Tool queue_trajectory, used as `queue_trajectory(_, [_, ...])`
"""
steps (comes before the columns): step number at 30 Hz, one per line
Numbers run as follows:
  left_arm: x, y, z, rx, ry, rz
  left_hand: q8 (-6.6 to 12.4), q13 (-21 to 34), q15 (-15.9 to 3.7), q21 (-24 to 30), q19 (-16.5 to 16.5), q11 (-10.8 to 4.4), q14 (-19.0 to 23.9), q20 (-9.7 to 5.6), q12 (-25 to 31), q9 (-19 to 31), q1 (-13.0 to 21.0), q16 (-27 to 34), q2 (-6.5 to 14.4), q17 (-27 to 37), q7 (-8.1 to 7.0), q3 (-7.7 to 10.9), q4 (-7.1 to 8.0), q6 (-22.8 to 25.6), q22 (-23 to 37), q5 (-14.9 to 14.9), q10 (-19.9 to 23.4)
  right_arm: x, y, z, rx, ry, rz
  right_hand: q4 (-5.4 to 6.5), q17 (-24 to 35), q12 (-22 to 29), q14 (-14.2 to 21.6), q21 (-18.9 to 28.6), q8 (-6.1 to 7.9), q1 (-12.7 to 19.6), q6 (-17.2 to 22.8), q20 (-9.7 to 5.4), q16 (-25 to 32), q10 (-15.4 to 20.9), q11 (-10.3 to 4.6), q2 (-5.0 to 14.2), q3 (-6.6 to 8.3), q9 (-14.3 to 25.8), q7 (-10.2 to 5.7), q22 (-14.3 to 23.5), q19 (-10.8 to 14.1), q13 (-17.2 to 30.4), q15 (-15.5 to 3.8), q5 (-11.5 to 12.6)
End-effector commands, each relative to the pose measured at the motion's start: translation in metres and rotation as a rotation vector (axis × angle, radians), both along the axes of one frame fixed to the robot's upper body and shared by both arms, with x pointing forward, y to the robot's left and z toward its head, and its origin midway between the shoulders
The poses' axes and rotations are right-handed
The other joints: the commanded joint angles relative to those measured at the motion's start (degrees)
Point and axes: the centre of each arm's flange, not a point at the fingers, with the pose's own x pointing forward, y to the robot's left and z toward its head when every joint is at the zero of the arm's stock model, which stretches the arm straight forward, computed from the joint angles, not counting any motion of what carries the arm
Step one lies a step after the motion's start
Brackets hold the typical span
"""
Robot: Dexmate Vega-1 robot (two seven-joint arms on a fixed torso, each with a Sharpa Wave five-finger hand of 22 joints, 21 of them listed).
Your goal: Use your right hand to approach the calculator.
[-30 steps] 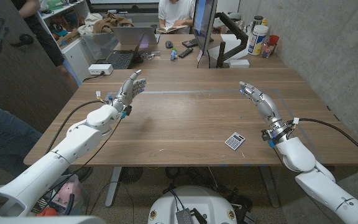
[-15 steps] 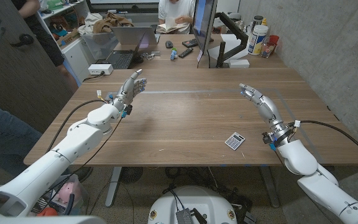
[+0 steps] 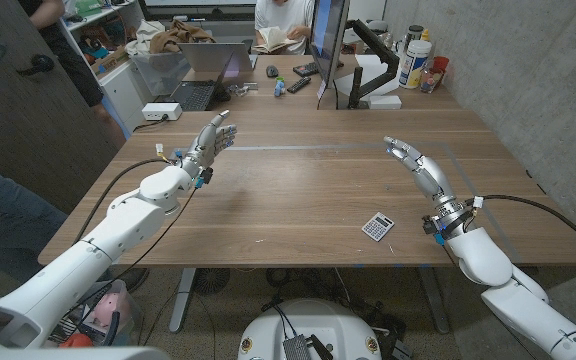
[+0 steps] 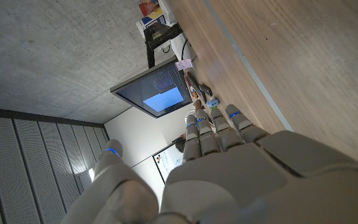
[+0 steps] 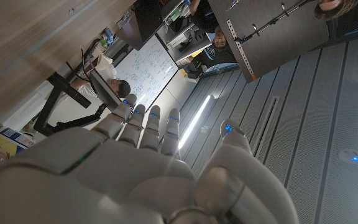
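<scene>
Two empty hands, right hand [image 3: 415,160] beyond calculator [image 3: 377,227]

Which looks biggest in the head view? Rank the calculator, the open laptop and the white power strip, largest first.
1. The open laptop.
2. The white power strip.
3. The calculator, only slightly smaller than the strip; it lies nearer the camera, so that order is unsure.

The table [image 3: 298,190] is seen from above in the head view. Each wrist view is taken close behind its own hand; the table [image 4: 303,68] and monitor [image 4: 157,93] are shared.
</scene>
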Motion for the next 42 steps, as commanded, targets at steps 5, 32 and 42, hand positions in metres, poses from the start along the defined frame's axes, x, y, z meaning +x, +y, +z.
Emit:
queue_trajectory(5, [0.001,-0.002,0.003,0.049,-0.006,0.016,-0.26,0.1,-0.67,-0.1,0.6,-0.40,-0.1,-0.70,0.0,0.2,0.4,-0.1,0.0,0.2,-0.22,-0.19,0.10,0.4,0.1,0.4,0.0,-0.004,0.003,-0.003,-0.037,-0.008,-0.039,-0.17,0.2,0.2,0.6,0.0,-0.24,0.8,0.3,0.22,0.3,0.2,-0.28,-0.01,-0.13,0.3,-0.43,0.2,0.4,0.1,0.00,0.2])
queue_trajectory(32, [-0.002,0.011,0.005,0.045,-0.012,0.029,-0.25,0.1,-0.69,-0.6,0.7,-0.32,-0.1,-0.67,0.0,0.2,0.6,-0.1,0.1,0.2,-0.22,-0.38,0.08,0.5,0.1,0.5,0.1,-0.010,0.019,-0.007,-0.109,-0.045,-0.111,-0.21,0.2,0.2,0.7,0.0,-0.25,1.2,0.4,0.17,0.3,0.3,-0.40,-0.05,-0.11,0.3,-0.67,0.3,0.4,0.1,0.01,0.2])
queue_trajectory(42, [-0.002,0.011,0.008,0.048,-0.016,0.025,-0.24,0.1,-0.71,-0.8,0.7,-0.40,0.0,-0.61,0.0,0.2,0.7,-0.1,0.1,0.2,-0.26,-0.44,0.08,0.6,0.1,0.5,0.0,-0.013,0.022,-0.012,-0.126,-0.047,-0.124,-0.21,0.2,0.3,0.8,0.0,-0.21,1.4,0.6,0.15,0.3,0.5,-0.53,-0.09,-0.11,0.3,-0.73,0.3,0.4,0.1,-0.12,0.2])
